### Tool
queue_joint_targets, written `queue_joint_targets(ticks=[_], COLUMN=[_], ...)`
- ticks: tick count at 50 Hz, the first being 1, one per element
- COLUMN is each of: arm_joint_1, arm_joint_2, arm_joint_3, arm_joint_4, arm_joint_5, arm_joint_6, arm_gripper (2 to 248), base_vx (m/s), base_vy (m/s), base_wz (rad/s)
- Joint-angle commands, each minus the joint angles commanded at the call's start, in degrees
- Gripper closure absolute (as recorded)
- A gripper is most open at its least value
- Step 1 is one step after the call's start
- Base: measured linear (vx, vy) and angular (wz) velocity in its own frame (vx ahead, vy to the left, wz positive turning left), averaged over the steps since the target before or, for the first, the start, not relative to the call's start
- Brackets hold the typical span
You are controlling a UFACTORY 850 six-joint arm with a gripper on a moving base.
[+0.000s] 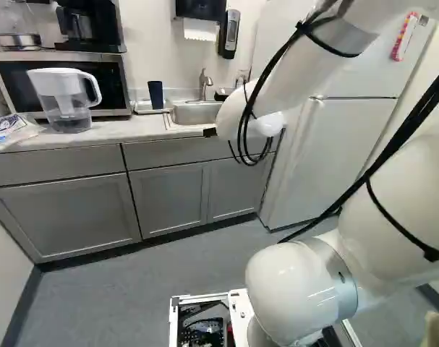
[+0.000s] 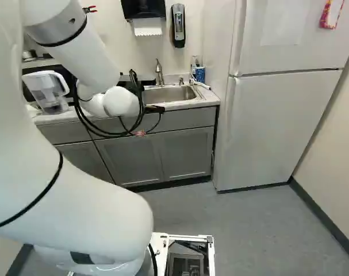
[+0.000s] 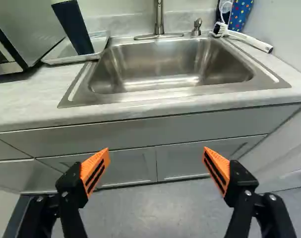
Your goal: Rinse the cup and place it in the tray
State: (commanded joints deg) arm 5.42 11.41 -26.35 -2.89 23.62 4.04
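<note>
Currently, orange-padded fingers (image 3: 94, 171) wide open, on near side of sink (image 3: 165, 64); dark blue cup (image 1: 155, 95) standing in tray (image 3: 66, 60) on counter (image 3: 36, 99), just left of sink; tap (image 3: 159, 17) at sink's far edge; white-lidded pitcher (image 1: 60, 90) farther left, before microwave (image 1: 114, 83); white brush (image 3: 249, 40) at sink's far right corner

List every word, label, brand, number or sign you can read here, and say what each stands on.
No text is legible.
Plastic bag on the counter: blue print, too small and blurred to read.
Red-edged card on the refrigerator: any print too small to read.
Dark cup: no lettering visible.
</note>
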Motion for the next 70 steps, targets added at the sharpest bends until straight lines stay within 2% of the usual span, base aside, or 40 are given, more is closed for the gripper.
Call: queue_joint_targets(ticks=[17,35,53,70], arm_joint_1=[-1.9,-3.4,-4.5,-5.1], arm_joint_2=[1.6,2.9,3.8,4.4], arm_joint_3=[7.3,13.3,17.7,20.3], arm_joint_4=[1.0,1.8,2.4,2.7], arm_joint_5=[9.0,16.5,21.9,25.0], arm_joint_6=[-1.4,-2.5,-3.3,-3.8], arm_gripper=[3,3,3,3], base_vx=[0.0,0.0,0.0,0.0], base_vy=[0.0,0.0,0.0,0.0], base_wz=[0.0,0.0,0.0,0.0])
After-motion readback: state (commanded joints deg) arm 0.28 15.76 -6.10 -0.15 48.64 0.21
